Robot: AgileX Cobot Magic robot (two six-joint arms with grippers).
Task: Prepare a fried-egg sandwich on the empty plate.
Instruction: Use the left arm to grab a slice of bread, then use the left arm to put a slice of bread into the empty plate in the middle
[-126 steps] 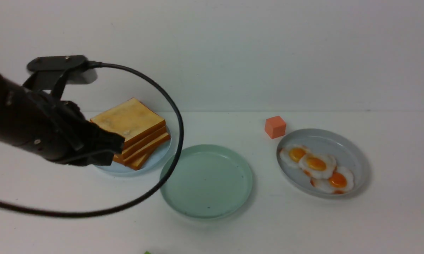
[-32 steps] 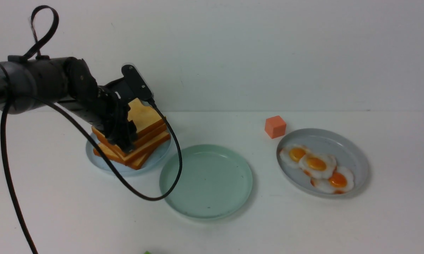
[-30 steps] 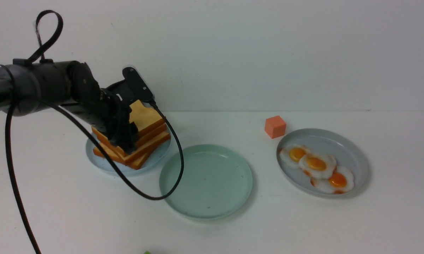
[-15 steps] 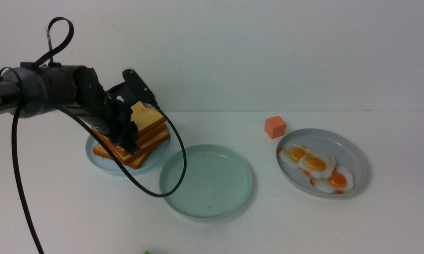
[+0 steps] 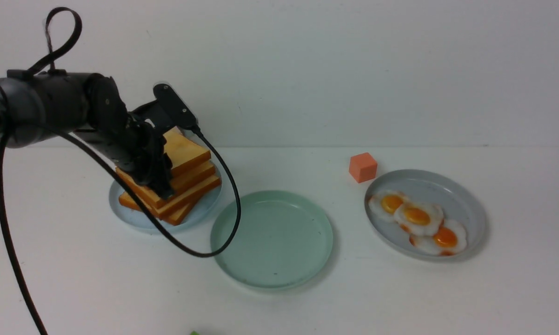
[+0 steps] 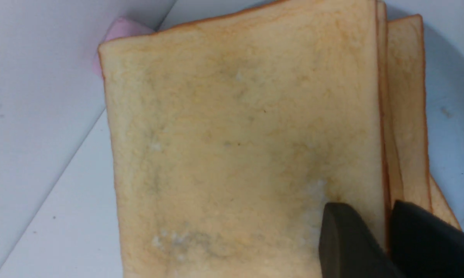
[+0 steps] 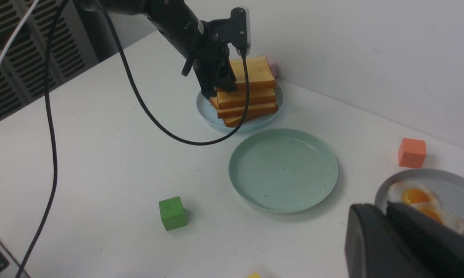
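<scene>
Toast slices (image 5: 186,186), four, sit stacked on the pale blue plate (image 5: 135,218) at frame left; the left gripper (image 5: 161,184) is clamped on the top toast slice (image 5: 186,151). Three fried eggs (image 5: 416,216) lie on the grey plate (image 5: 465,195) at right. Between them, mid-frame, the mint-green plate (image 5: 272,239) is bare. Right gripper (image 7: 386,210): jaws together.

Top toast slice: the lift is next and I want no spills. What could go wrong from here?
1. The left gripper pinches the top toast slice only at one edge; it may droop or slip.
2. The lower slices sit skewed on the pale blue plate; one could drag off.
3. The cable loops low beside the mint-green plate and might snag.
</scene>
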